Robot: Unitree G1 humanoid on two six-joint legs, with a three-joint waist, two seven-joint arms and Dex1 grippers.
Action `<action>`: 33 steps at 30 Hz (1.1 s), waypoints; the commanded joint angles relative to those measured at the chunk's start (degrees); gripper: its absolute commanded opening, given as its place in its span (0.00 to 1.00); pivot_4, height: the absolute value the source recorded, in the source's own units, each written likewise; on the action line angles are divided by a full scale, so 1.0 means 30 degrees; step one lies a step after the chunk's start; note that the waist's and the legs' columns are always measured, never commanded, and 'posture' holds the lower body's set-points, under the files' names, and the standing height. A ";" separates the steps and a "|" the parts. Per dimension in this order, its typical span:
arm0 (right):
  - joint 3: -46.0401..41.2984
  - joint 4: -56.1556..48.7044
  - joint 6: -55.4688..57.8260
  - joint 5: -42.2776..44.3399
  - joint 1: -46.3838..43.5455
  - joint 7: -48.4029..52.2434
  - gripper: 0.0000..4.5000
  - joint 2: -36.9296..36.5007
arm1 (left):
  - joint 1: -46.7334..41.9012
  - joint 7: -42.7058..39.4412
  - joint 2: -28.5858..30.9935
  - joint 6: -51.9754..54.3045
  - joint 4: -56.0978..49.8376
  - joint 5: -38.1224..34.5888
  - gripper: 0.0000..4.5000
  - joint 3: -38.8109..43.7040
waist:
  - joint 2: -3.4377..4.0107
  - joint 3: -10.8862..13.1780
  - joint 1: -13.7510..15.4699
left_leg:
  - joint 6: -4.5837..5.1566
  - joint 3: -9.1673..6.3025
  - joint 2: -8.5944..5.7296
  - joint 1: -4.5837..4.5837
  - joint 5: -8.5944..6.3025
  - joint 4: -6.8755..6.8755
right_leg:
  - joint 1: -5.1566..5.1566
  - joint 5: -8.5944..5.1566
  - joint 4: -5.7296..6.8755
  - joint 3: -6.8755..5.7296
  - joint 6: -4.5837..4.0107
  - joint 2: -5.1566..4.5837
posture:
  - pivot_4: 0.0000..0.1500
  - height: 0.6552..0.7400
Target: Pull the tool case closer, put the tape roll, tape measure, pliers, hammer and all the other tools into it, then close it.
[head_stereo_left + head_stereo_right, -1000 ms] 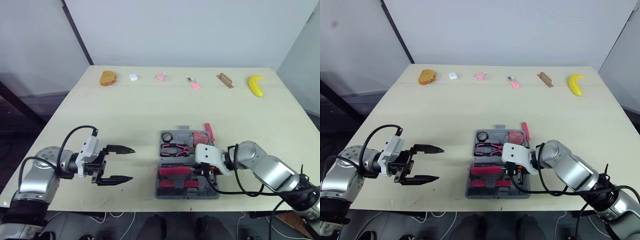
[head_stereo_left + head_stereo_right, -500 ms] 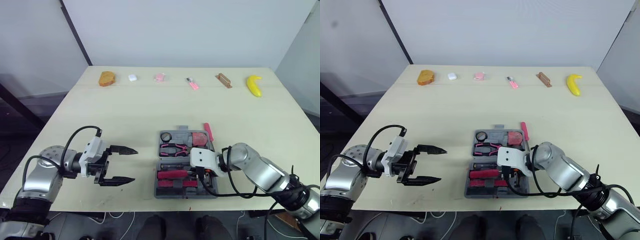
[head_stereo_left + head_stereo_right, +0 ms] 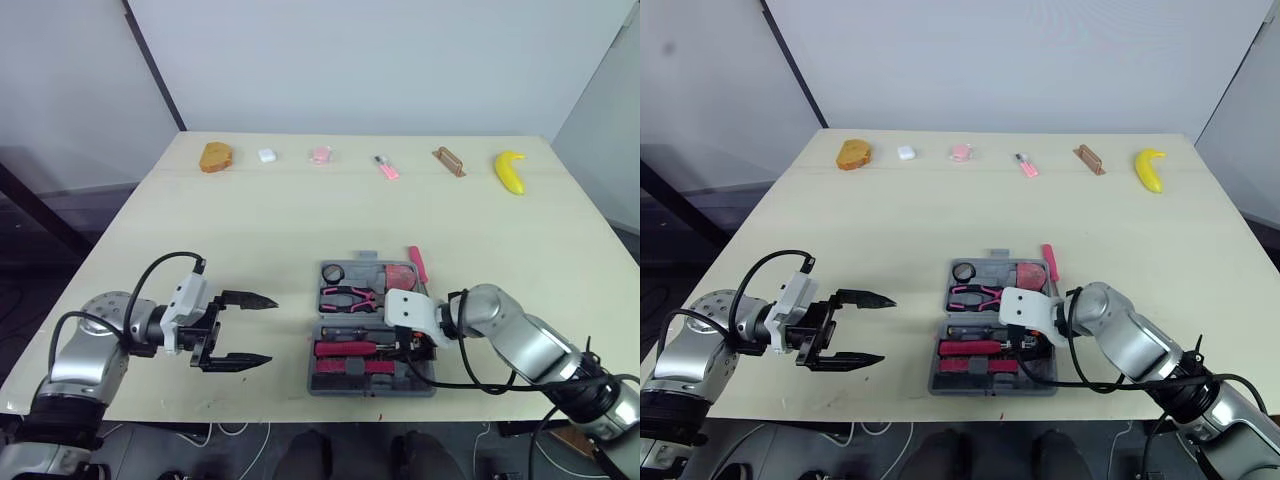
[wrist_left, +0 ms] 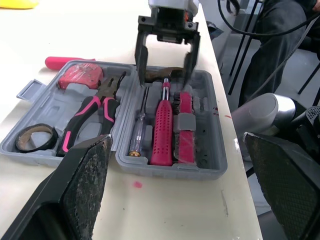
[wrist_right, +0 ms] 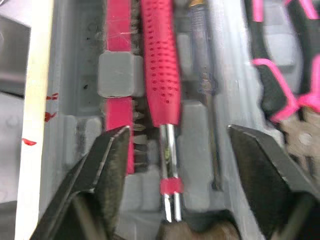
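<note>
Right gripper (image 4: 163, 80) part open and empty, straddling the hammer (image 5: 159, 75), which looks seated in the open tool case (image 4: 170, 167) at near centre. Left gripper (image 3: 270, 329) waits wide to its left. Next, I'd say: fetch the pink tool (image 3: 418, 263) (outside the case's far-right corner), then close.

The grey moulded-plastic tool case (image 4: 212, 150) looks matt; the pink hammer (image 5: 159, 75) has a dimpled grip (shaft bright metal); the pale table top (image 3: 300, 220) is smooth, matt.

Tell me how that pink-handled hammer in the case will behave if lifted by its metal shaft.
The hammer looks rigid, so it shouldn't flex. Its bare metal shaft looks smooth and thin, so it may slip or swivel in the right pincer. Sitting in a moulded slot of the tool case, it may resist at first.
</note>
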 commanded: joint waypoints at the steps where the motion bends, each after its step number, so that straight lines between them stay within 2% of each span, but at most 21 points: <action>1: -0.1516 -0.0620 -0.0630 0.1008 0.0627 -0.0162 0.66 0.0439 | -0.0064 -0.1069 -0.0113 -0.0269 -0.0344 -0.0138 1.00 0.0309 | 0.0000 0.0000 -0.0003 | 0.0000 0.0000 0.0000 0.0001 0.0000 -0.0001 | 0.0000 0.0000 0.0002 0.0000 -0.0001 0.0000 | 1.00 1.00; 2: -0.1937 -0.0441 -0.1158 0.1329 0.0945 -0.0318 0.63 0.0805 | -0.0092 -0.1069 -0.0165 -0.0270 -0.0330 -0.0126 1.00 0.0291 | -0.0008 -0.0005 -0.0005 | 0.0000 0.0001 0.0000 0.0001 0.0000 0.0000 | 0.0000 0.0000 0.0002 0.0000 -0.0001 0.0001 | 1.00 1.00; 5: -0.2542 0.0100 -0.2206 0.1795 0.1608 -0.0524 0.42 0.1513 | -0.0176 -0.1071 -0.0289 -0.0273 -0.0320 -0.0085 1.00 0.0240 | -0.0009 -0.0005 -0.0040 | 0.0000 0.0002 0.0000 0.0002 0.0000 0.0002 | 0.0002 0.0000 0.0008 -0.0002 -0.0001 0.0003 | 1.00 1.00; 7: -0.2395 0.0642 -0.2958 0.1712 0.1969 -0.0502 0.24 0.1753 | -0.0289 -0.1069 -0.0383 -0.0190 -0.0364 -0.0074 1.00 0.0211 | -0.0009 -0.0005 -0.0031 | 0.0000 0.0001 0.0000 0.0006 0.0000 0.0007 | 0.0003 0.0001 0.0016 0.0004 0.0000 0.0003 | 1.00 1.00; 10: -0.2130 0.1230 -0.3818 0.1570 0.2260 -0.0463 0.01 0.2111 | -0.0375 -0.1071 -0.0390 -0.0189 -0.0342 -0.0094 1.00 0.0161 | -0.0014 -0.0009 -0.0024 | 0.0000 0.0008 -0.0001 0.0007 0.0000 0.0020 | 0.0009 0.0001 0.0018 0.0001 0.0000 0.0002 | 1.00 1.00; 18: -0.0321 0.3872 -0.4834 -0.0453 0.2368 -0.0708 0.01 0.2468 | -0.0533 -0.1072 -0.0397 -0.0208 -0.0255 -0.0086 1.00 0.0119 | -0.0023 -0.0015 -0.0025 | -0.0001 0.0018 -0.0003 0.0018 0.0001 0.0047 | 0.0008 -0.0001 0.0069 0.0004 -0.0001 0.0005 | 1.00 1.00; 25: 0.1103 0.5165 -0.3934 -0.2263 0.2519 -0.0759 0.01 0.2228 | -0.0357 -0.1048 -0.0501 -0.0168 -0.0323 -0.0046 1.00 0.0266 | -0.0129 -0.0142 -0.0032 | -0.0001 0.0016 -0.0002 0.0098 0.0001 0.0064 | 0.0053 -0.0007 0.0145 0.0013 -0.0009 0.0012 | 1.00 1.00; 29: -0.0131 0.4446 -0.4095 -0.1389 0.2542 -0.0998 0.01 0.2791 | -0.0069 -0.0670 -0.0679 -0.0001 -0.0488 -0.0078 1.00 0.0331 | -0.0201 -0.0209 -0.0028 | -0.0002 0.0009 0.0000 0.0139 0.0002 0.0064 | 0.0071 -0.0008 0.0176 0.0032 -0.0011 0.0012 | 1.00 1.00; 33: -0.3424 0.2727 -0.3900 0.0962 0.3297 -0.1619 0.01 0.3493 | 0.0307 0.0166 -0.0994 0.0595 -0.0652 -0.0336 1.00 0.0749 | -0.0193 -0.0202 -0.0017 | -0.0003 0.0004 0.0000 0.0139 0.0003 0.0066 | 0.0063 -0.0009 0.0201 0.0043 -0.0012 0.0012 | 1.00 1.00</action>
